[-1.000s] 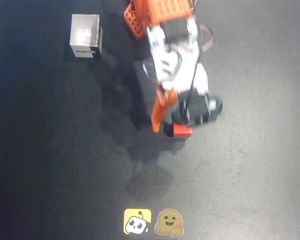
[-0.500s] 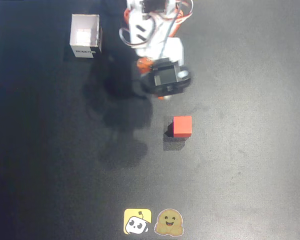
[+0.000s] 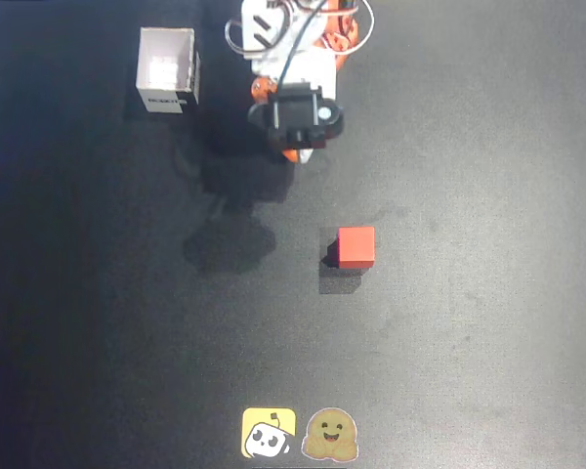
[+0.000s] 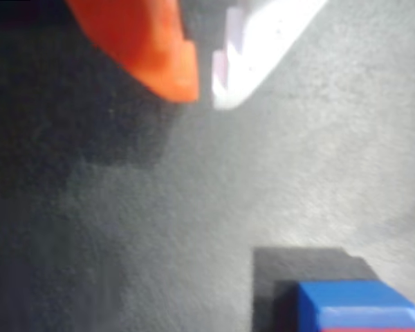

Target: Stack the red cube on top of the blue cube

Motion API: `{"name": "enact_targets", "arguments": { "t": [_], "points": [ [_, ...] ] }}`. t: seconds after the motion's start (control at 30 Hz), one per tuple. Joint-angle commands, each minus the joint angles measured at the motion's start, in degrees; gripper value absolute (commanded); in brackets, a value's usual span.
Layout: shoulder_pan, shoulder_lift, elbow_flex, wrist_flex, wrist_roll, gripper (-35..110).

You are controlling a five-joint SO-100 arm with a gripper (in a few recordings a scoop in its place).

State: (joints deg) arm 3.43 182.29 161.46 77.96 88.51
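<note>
On the desk you have one red cube, one blue cube, one white open box and two stickers. In the overhead view the red cube sits near the centre of the dark surface, and only its top face is visible to you. In the wrist view the blue cube appears at the lower edge with a thin red strip directly along its lower border, so the two cubes are in contact; confirm the stacking order from the overhead view, where red is uppermost. The white open box stands at the upper left, well apart from the cubes. The two stickers lie side by side at the bottom edge. The end effector is clear of the cubes, its orange and white fingertips nearly touching, holding nothing. The arm is at the top centre.
</note>
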Motion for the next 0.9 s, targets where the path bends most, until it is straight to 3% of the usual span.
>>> {"name": "enact_targets", "arguments": {
  "t": [0.0, 0.87],
  "points": [
    [0.1, 0.9, 1.3, 1.3, 1.1, 0],
    [-0.3, 0.9, 7.8, -0.7, 1.8, 0]
  ]
}}
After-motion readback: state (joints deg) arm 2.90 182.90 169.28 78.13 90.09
